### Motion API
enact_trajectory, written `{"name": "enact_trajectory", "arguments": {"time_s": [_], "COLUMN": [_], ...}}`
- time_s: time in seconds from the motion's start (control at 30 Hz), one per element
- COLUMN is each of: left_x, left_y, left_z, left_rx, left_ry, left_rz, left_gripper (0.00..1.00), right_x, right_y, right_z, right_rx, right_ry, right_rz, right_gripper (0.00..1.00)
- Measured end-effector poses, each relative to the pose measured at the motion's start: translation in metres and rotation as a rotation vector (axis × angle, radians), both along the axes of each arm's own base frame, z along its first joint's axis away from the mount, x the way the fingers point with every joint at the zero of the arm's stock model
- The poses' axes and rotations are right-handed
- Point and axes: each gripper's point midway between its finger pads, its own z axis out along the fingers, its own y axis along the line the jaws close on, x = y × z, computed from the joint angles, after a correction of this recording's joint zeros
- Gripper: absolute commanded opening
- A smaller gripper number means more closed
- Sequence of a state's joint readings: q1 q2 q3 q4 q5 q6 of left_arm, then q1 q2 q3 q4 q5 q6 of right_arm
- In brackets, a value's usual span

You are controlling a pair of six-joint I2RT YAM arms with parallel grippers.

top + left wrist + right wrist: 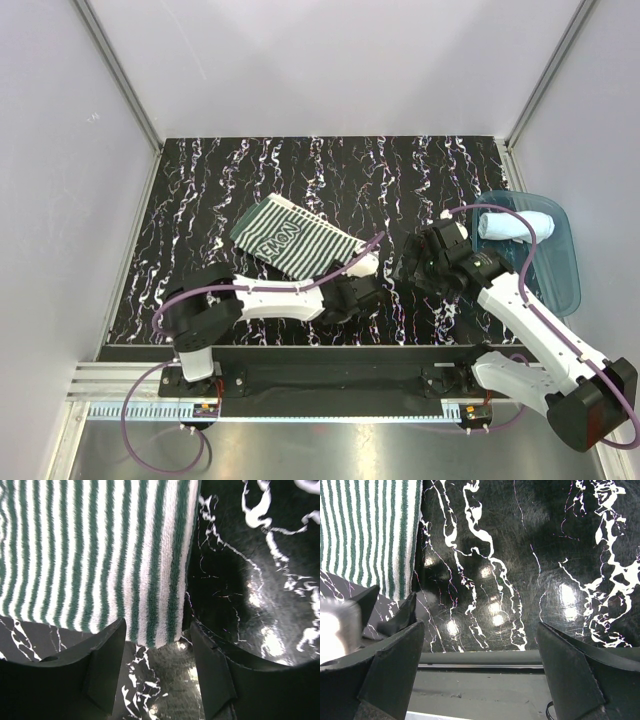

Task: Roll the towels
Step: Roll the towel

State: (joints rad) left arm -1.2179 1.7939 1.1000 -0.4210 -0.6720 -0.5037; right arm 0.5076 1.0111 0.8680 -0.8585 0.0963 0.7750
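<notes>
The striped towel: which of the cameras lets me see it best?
The top external view: only there does nearly the whole striped towel show, outline and lettered band included. The left wrist view shows just one corner, close up; the right wrist view catches only an edge strip.

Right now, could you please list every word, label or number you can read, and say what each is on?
"EMON": pale letters on a dark band of the striped towel, seen in the top view; they are tilted and small, so the reading is uncertain.
Nothing else can be read: no text shows on the blue tray, the pale blue towel or the table.
</notes>
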Motion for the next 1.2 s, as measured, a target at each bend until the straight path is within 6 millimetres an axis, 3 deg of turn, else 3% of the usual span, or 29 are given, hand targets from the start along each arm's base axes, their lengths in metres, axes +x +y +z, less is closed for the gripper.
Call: {"name": "enact_trajectory", "arguments": {"time_s": [0.23, 0.33, 0.37, 0.47, 0.5, 0.7, 0.9, 1.0, 1.2], "left_x": [0.002, 0.007, 0.009, 0.019, 0.023, 0.032, 0.010, 0.003, 0.007], "left_y": [0.004, 0.003, 0.003, 0.007, 0.010, 0.011, 0.000, -0.003, 0.004], "left_z": [-0.021, -0.023, -0.024, -0.027, -0.026, -0.025, -0.017, -0.006, 0.007], "left_rx": [0.026, -0.005, -0.022, -0.079, -0.097, -0.157, -0.291, -0.417, -0.686], "left_ry": [0.021, 0.020, 0.025, 0.050, 0.055, 0.093, 0.227, 0.311, 0.452], "left_rz": [0.009, 0.022, 0.026, 0.044, 0.053, 0.053, -0.007, -0.007, 0.070], "left_gripper": [0.50, 0.34, 0.24, 0.12, 0.00, 0.00, 0.00, 0.00, 0.00], "right_x": [0.000, 0.000, 0.000, -0.001, -0.001, -0.002, 0.006, 0.011, 0.018], "right_y": [0.000, 0.000, 0.000, -0.001, -0.001, -0.002, -0.001, 0.007, 0.034], "right_z": [-0.001, -0.001, -0.001, -0.001, -0.001, -0.001, 0.011, 0.019, 0.029], "right_rx": [-0.001, -0.001, -0.002, -0.003, -0.004, -0.008, 0.001, 0.040, 0.155], "right_ry": [0.002, 0.002, 0.002, 0.004, 0.005, 0.008, -0.022, -0.037, -0.056], "right_rz": [0.000, 0.000, 0.000, 0.000, 0.000, -0.001, -0.006, 0.015, 0.087], "right_gripper": [1.00, 1.00, 1.00, 1.00, 1.00, 1.00, 1.00, 0.99, 0.94]}}
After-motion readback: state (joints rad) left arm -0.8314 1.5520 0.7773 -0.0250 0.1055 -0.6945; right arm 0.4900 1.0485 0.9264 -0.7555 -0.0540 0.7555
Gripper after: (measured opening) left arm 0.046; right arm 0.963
